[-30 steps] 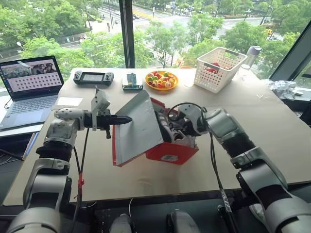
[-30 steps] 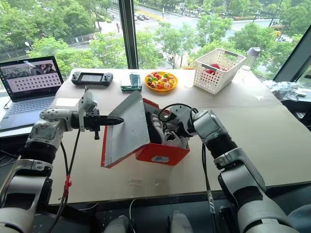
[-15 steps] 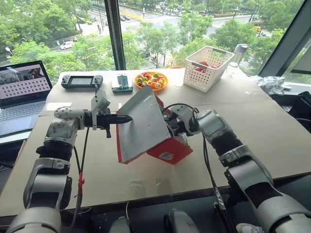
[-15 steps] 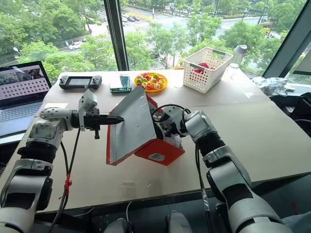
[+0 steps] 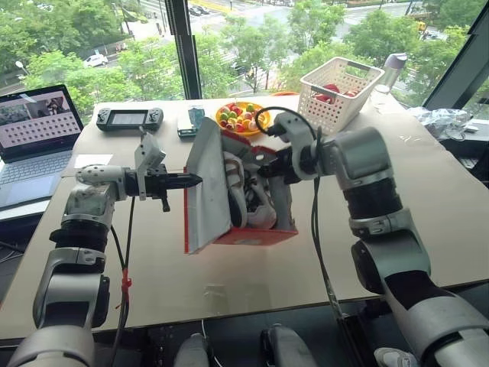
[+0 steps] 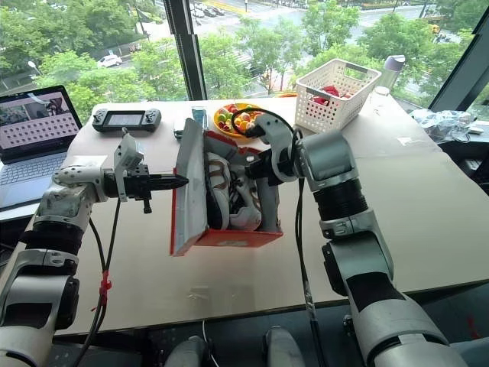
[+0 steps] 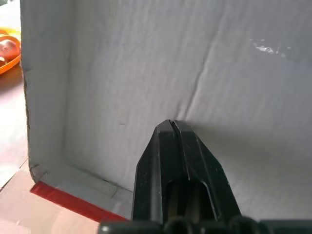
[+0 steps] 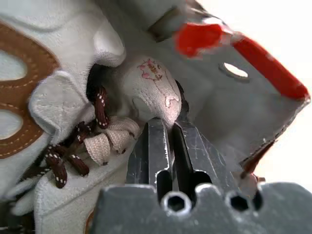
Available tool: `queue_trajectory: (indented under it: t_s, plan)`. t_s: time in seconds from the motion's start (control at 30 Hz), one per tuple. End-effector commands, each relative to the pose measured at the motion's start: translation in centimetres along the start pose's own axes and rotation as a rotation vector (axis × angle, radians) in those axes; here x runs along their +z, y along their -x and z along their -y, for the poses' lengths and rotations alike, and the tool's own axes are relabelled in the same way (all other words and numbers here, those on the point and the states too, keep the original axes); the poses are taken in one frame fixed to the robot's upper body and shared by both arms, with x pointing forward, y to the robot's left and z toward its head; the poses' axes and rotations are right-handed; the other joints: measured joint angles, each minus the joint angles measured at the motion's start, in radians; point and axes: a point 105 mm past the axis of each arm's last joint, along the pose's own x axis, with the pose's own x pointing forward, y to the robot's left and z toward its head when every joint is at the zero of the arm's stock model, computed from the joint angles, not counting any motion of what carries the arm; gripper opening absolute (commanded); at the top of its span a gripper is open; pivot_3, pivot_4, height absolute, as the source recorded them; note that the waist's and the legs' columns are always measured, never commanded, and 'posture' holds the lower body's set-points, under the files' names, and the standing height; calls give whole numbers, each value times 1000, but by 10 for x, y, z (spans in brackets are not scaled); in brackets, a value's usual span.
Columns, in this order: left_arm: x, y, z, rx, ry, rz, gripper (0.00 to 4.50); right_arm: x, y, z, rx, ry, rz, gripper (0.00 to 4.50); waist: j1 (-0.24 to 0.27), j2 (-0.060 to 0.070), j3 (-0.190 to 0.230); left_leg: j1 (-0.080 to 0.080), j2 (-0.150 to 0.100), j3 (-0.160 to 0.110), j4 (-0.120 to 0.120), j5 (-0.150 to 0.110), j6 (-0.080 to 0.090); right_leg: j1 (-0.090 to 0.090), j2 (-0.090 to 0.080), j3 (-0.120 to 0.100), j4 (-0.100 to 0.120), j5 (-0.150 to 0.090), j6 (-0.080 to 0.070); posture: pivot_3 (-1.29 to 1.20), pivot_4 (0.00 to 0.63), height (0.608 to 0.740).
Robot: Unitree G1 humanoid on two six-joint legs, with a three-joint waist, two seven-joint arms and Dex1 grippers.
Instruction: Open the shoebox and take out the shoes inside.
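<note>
Both sets of fingers are closed: left gripper props the shoebox lid, right gripper pinches a shoe tongue.

Both arms are built of rounded silver-grey shells joined by black ribbed collars, each link thicker toward the shoulder. A thin black cable runs along each arm — the left one carries a small red tag at about 7 o'clock from its wrist, while the right one loops in an arc over the wrist. The left end effector is a pair of tapered black fingers behind a pale grey wrist block; the right end effector shows scuffed black fingers with round screw holes at the base.
</note>
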Motion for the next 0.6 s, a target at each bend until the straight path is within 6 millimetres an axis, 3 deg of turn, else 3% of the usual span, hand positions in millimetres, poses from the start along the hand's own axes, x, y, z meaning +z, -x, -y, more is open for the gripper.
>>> queue_trajectory:
  t_s: [0.03, 0.27, 0.47, 0.6]
  plan:
    - [11, -7, 5, -37, -45, 13, 0, 39, 26, -33, 120, 54, 157, 14, 13, 0, 1, -1, 0, 0, 0, 0, 0, -1, 0, 0, -1, 0, 0, 0, 150, 738]
    - [14, -6, 3, -33, -53, 12, 0, 41, 47, -26, 75, 30, 212, 14, 34, 0, 2, -5, 0, -1, 3, -1, -2, -1, 0, -2, -3, 0, 2, 0, 150, 738]
    - [14, -7, 4, -42, -54, 8, 0, 1, 41, -7, 60, -82, 133, 14, 42, 0, 2, -5, 0, -2, 4, -1, -2, 0, 0, -3, -3, 0, 2, 0, 150, 738]
    - [13, -7, 5, -47, -52, 7, 0, -20, 49, 33, -43, -146, 113, 14, 42, 0, 2, -5, 0, -2, 5, -1, -2, 0, 0, -3, -2, 0, 2, 0, 150, 738]
